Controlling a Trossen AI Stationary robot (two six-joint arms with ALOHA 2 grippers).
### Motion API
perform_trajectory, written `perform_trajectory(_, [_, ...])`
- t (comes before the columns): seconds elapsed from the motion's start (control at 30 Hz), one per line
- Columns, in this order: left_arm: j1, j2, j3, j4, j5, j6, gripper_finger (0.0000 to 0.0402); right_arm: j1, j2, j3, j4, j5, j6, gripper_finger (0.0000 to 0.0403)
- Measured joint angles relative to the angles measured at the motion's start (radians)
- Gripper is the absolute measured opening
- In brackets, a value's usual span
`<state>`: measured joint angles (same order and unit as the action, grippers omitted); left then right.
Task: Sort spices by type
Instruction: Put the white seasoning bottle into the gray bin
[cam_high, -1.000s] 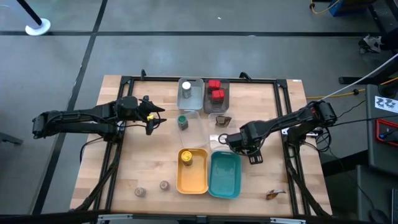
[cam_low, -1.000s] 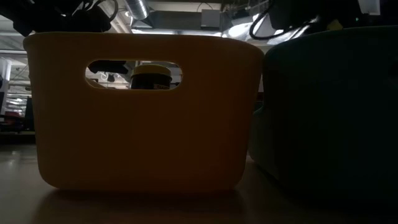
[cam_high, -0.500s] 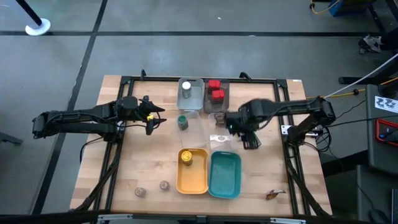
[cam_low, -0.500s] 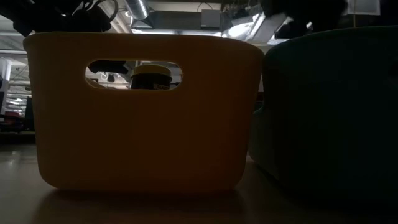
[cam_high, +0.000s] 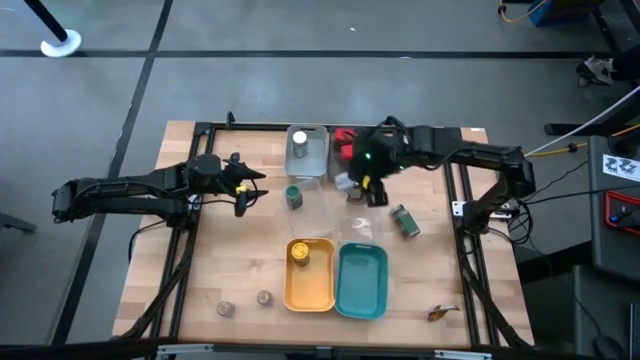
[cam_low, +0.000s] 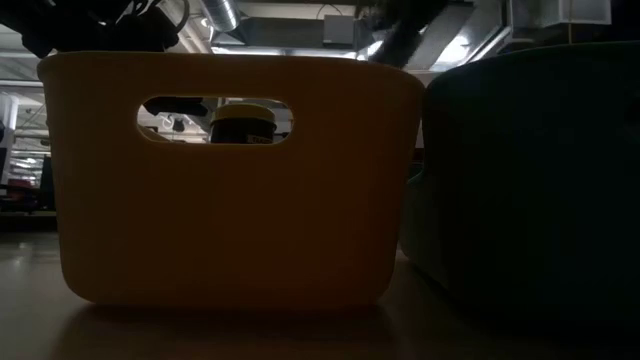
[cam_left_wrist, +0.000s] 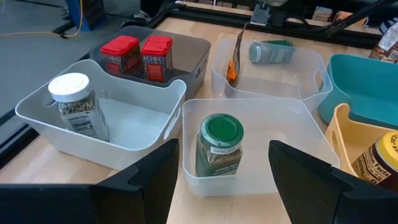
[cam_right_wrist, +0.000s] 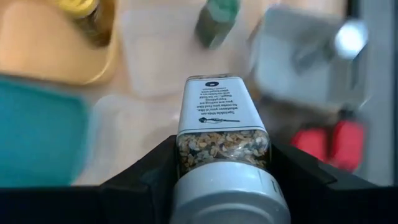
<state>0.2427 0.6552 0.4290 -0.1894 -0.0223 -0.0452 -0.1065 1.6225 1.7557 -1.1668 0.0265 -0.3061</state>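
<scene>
On the table (cam_high: 230, 255), the teal tray (cam_high: 362, 281) and yellow tray (cam_high: 311, 285) sit at 6 o'clock; the yellow one holds a yellow-lidded jar (cam_high: 300, 253). At 12 o'clock, the grey tray (cam_left_wrist: 193, 53) holds two red tins (cam_left_wrist: 140, 56) and the white tray (cam_left_wrist: 124, 124) a white-lidded jar (cam_left_wrist: 73, 106). A clear tray (cam_left_wrist: 283, 134) near centre holds a green-lidded jar (cam_left_wrist: 219, 144).

The right claw (cam_right_wrist: 222, 163) grips a grey-capped spice jar (cam_right_wrist: 222, 127) above the trays at 12 o'clock. The left claw (cam_left_wrist: 221, 163), at 9 o'clock, is parted and empty.
</scene>
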Motion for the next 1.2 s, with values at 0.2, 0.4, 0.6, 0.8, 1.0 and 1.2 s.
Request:
perform_trajectory(0.2, [0.000,0.000,0.000,0.000,0.000,-0.008,0.0233,-0.098,0.084,-0.002,0.163,-0.015,-0.154,0.0207])
perform_trajectory(0.4, [0.000,0.000,0.000,-0.001,0.000,-0.011,0.0233,-0.195,0.206,-0.003,0.255,-0.036,-0.272,0.0207])
perform_trajectory(0.6, [0.000,0.000,0.000,-0.001,0.000,-0.011,0.0233,-0.269,0.303,-0.003,0.301,-0.037,-0.337,0.0208])
perform_trajectory(0.8, [0.000,0.000,0.000,-0.002,0.000,-0.008,0.0233,-0.304,0.339,-0.003,0.382,-0.038,-0.394,0.0208])
perform_trajectory(1.0, [0.000,0.000,0.000,-0.002,0.000,-0.008,0.0233,-0.308,0.339,-0.003,0.411,-0.081,-0.411,0.0208])
perform_trajectory(1.2, [0.000,0.000,0.000,-0.002,0.000,-0.029,0.0233,-0.306,0.380,-0.001,0.410,-0.107,-0.411,0.0208])
